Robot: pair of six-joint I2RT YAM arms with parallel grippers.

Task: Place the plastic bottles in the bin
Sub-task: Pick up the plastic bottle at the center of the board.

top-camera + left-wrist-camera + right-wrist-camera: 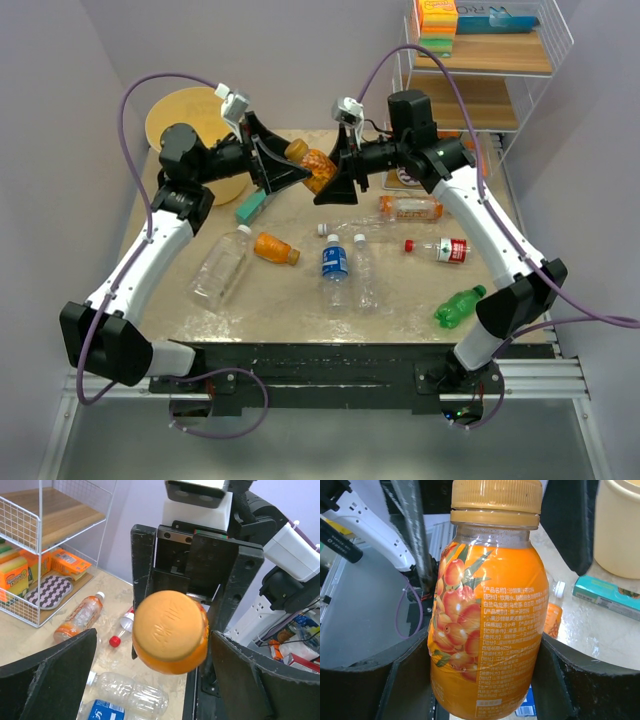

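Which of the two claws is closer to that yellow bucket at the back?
Left. The left claw hangs open just beside the bin, on its table-centre side. The right claw, gripping the orange bottle, sits farther from the bin, beyond the left claw.

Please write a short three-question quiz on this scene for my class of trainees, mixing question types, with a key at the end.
1. True or false: the left pincer is shut on the raised orange bottle.
2. How does the green bottle rest on the table? A) upright; B) on its side; C) upside down.
3. Fill in: the raised bottle is gripped by the ____ pincer.
Key: 1 false, it stands open; 2 B; 3 right pincer.
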